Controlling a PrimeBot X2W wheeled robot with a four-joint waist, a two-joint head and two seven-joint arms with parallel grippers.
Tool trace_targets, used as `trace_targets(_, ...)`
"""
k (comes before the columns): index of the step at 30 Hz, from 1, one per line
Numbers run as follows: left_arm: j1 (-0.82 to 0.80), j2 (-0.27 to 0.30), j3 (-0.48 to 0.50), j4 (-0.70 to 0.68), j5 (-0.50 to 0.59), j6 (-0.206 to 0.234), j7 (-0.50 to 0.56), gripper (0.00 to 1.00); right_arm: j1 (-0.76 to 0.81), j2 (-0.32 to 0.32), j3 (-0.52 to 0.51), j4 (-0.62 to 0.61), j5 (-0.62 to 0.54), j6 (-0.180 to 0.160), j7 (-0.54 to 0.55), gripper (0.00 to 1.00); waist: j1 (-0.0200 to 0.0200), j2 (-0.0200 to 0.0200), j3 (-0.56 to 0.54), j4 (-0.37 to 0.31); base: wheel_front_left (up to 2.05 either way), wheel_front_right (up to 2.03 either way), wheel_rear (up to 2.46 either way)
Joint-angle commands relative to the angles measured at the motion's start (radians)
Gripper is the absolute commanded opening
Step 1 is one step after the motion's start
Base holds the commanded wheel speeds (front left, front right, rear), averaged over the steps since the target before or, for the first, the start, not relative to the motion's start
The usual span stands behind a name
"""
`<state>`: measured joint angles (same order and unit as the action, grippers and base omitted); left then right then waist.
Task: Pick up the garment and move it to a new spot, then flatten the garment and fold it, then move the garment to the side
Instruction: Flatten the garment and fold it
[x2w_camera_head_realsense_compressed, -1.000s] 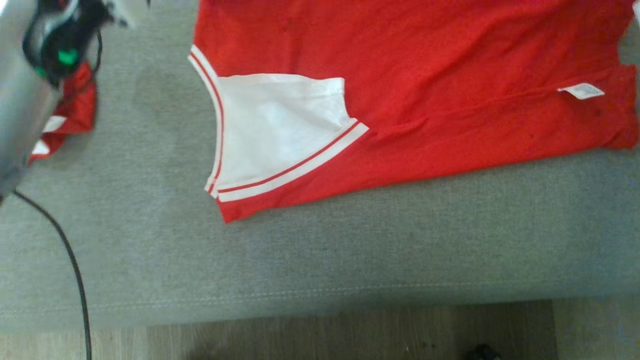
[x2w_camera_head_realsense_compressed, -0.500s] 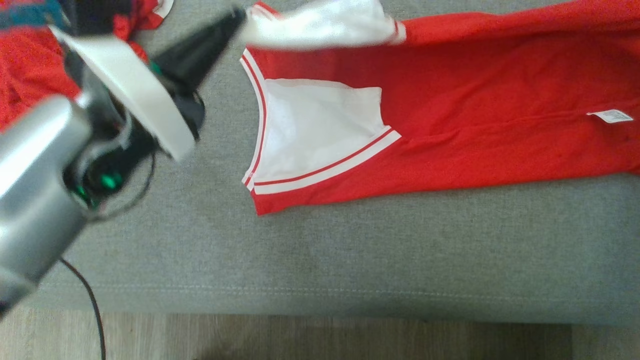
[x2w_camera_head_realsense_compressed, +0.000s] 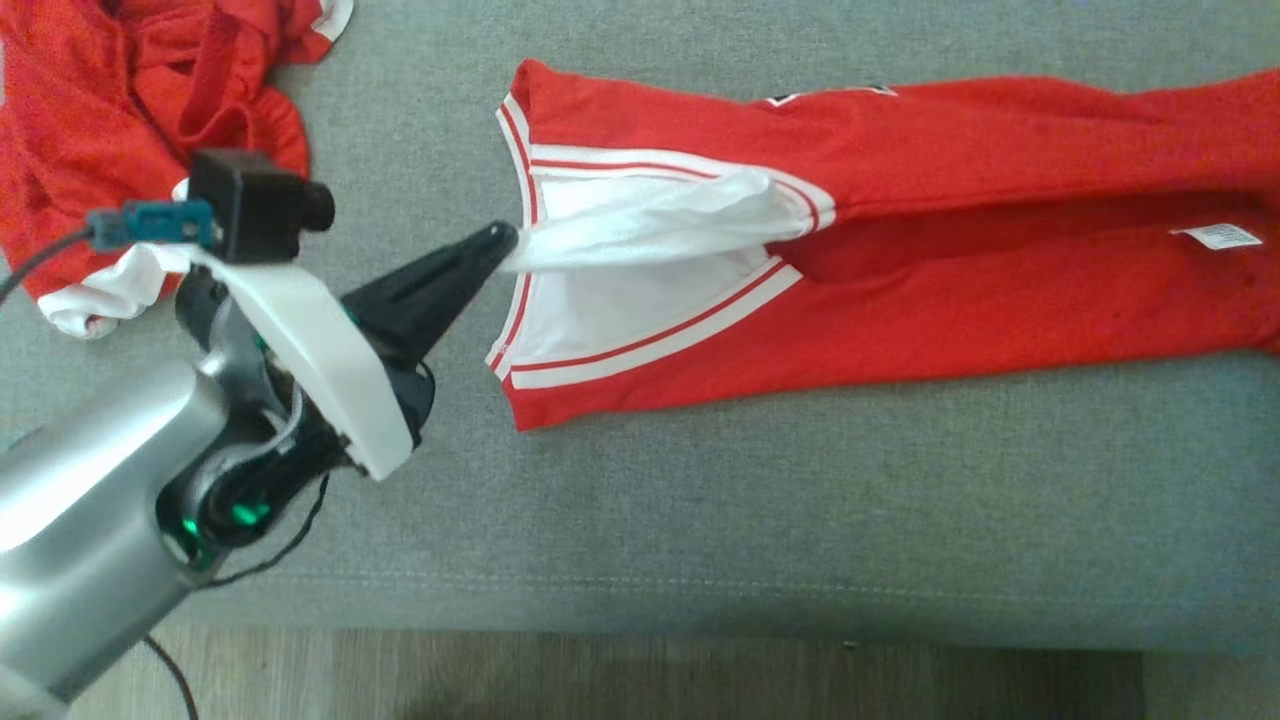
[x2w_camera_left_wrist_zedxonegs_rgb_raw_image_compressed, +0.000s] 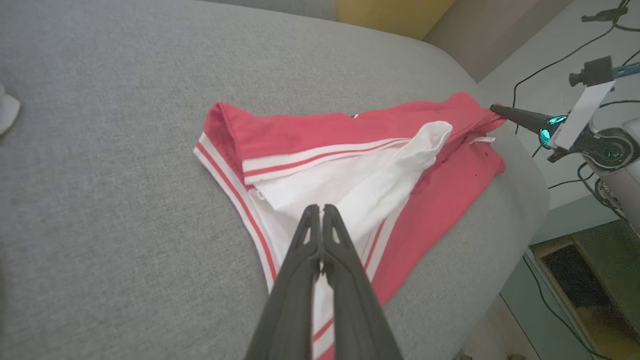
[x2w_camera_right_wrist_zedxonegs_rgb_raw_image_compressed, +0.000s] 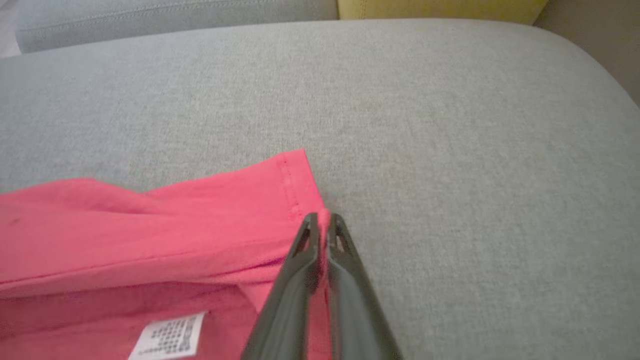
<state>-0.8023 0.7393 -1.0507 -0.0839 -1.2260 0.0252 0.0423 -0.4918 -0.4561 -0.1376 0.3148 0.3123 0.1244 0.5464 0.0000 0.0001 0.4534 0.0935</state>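
The garment (x2w_camera_head_realsense_compressed: 950, 250), red with white striped trim and a white panel, lies lengthwise on the grey sofa cushion (x2w_camera_head_realsense_compressed: 800, 500). My left gripper (x2w_camera_head_realsense_compressed: 505, 240) is shut on a stretched fold of its white fabric (x2w_camera_head_realsense_compressed: 650, 225), at the end nearest the arm. In the left wrist view the garment (x2w_camera_left_wrist_zedxonegs_rgb_raw_image_compressed: 300, 135) lies ahead, and the same gripper (x2w_camera_left_wrist_zedxonegs_rgb_raw_image_compressed: 320, 210) pinches the white cloth. My right gripper (x2w_camera_right_wrist_zedxonegs_rgb_raw_image_compressed: 324, 217) is shut on the red hem corner (x2w_camera_right_wrist_zedxonegs_rgb_raw_image_compressed: 295, 180) at the garment's other end. It also shows in the left wrist view, my right gripper (x2w_camera_left_wrist_zedxonegs_rgb_raw_image_compressed: 495, 107) touching the far red edge.
A second red garment (x2w_camera_head_realsense_compressed: 120, 100) lies crumpled at the cushion's far left. The cushion's front seam (x2w_camera_head_realsense_compressed: 700, 585) borders a wooden floor (x2w_camera_head_realsense_compressed: 700, 680). A white label (x2w_camera_head_realsense_compressed: 1218, 236) lies on the red cloth. A yellow cushion (x2w_camera_right_wrist_zedxonegs_rgb_raw_image_compressed: 440, 7) sits behind, and cables (x2w_camera_left_wrist_zedxonegs_rgb_raw_image_compressed: 550, 60) hang past the sofa's end.
The head camera has shifted. My left arm has come further into view with the white fabric and drawn it down over the garment, so the far half now lies folded toward the near side.
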Motion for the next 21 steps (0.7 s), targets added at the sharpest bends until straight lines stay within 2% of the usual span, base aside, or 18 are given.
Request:
trace_targets(1,-0.015,0.052,0.046,-0.025,0.005,0.005,-0.006,0.0,0.023,-0.015,-0.002,-0.045,-0.009,0.006,0.01,0.0,0.0,-0.0001,-0.002,-0.001,0.0,0.0,0.0)
trace_targets(5,0.011,0.042,0.024,-0.02,0.027,0.022,-0.018,0.0,0.049,0.014,-0.014,-0.086,-0.04,0.006,0.037,0.0,0.0,-0.0001,-0.005,-0.007,0.0,0.0,0.0)
trace_targets(6,0.017,0.036,0.019,-0.012,0.035,0.027,-0.025,0.0,0.053,0.024,-0.015,-0.089,-0.05,0.006,0.042,0.16,0.0,-0.0001,-0.006,-0.009,0.0,0.0,0.0)
trace_targets(7,0.023,0.026,0.015,-0.002,0.044,0.032,-0.037,0.0,0.056,0.036,-0.016,-0.092,-0.058,0.006,0.044,0.55,0.0,-0.0001,-0.008,-0.011,0.0,0.0,0.0)
trace_targets(8,0.032,0.012,0.012,0.008,0.049,0.037,-0.053,0.27,0.057,0.048,-0.022,-0.095,-0.066,0.006,0.038,1.0,0.0,-0.0001,-0.011,-0.012,0.0,0.0,0.0)
trace_targets(10,0.048,-0.012,0.004,0.032,0.071,0.052,-0.085,1.0,0.057,0.074,-0.048,-0.105,-0.093,0.006,0.001,1.0,0.0,-0.0001,-0.018,-0.013,0.0,0.0,0.0)
trace_targets(13,0.075,-0.047,0.0,0.071,0.123,0.095,-0.164,1.0,0.07,0.123,-0.089,-0.13,-0.119,0.006,-0.076,1.0,0.0,-0.0001,-0.039,-0.014,0.0,0.0,0.0)
trace_targets(15,0.102,-0.071,0.006,0.093,0.157,0.142,-0.229,1.0,0.094,0.164,-0.113,-0.153,-0.122,0.006,-0.125,1.0,0.0,-0.0001,-0.059,-0.015,0.0,0.0,0.0)
trace_targets(18,0.155,-0.109,0.039,0.112,0.216,0.238,-0.289,1.0,0.141,0.238,-0.152,-0.193,-0.13,0.006,-0.2,1.0,0.0,-0.0001,-0.094,-0.019,0.0,0.0,0.0)
trace_targets(21,0.224,-0.152,0.11,0.096,0.3,0.33,-0.303,1.0,0.194,0.314,-0.166,-0.215,-0.125,0.006,-0.246,1.0,0.0,-0.0001,-0.128,-0.023,0.0,0.0,0.0)
